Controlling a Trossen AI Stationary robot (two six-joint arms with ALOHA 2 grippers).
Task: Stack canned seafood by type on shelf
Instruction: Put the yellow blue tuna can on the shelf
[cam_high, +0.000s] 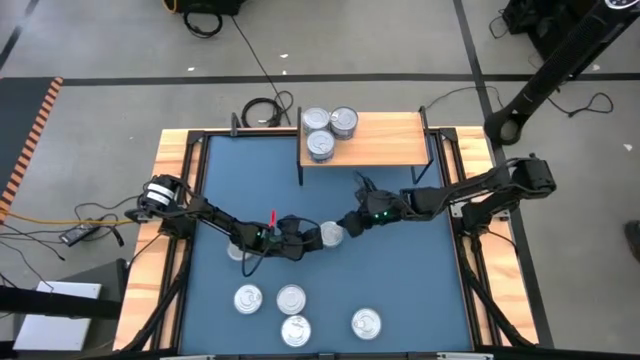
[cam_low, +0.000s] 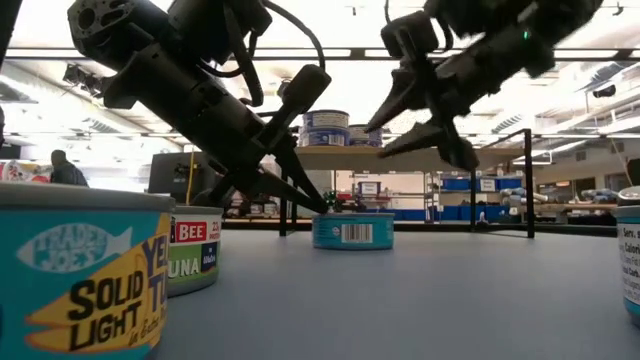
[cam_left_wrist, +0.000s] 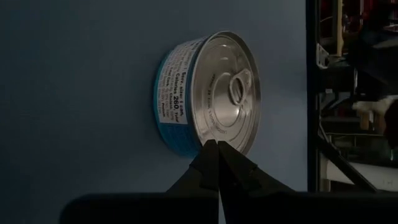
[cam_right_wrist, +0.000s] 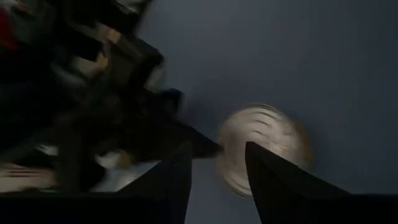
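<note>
Four cans (cam_high: 290, 300) wait at the near edge. Mid-table, the left gripper (cam_high: 314, 238), fingers pinched together, touches a can (cam_high: 331, 234) (steadying it, probably); the right gripper (cam_high: 348, 226) hovers above, half-spread and empty. Next: withdraw to the right. Beyond, the shelf (cam_high: 390, 140) holds at least four cans (cam_high: 325, 130).

A: Where does the shelf (cam_high: 385, 140) sit on the tabletop (cam_high: 400, 280)?
B: At twelve o'clock, with at least four cans (cam_high: 327, 130) on its nine o'clock end.
A: And the middle?
B: One can (cam_high: 332, 235), the left hand (cam_high: 320, 238) at its nine o'clock, the right hand (cam_high: 347, 226) at its three.
A: Nearer us?
B: Four cans (cam_high: 292, 310) around six o'clock.
</note>
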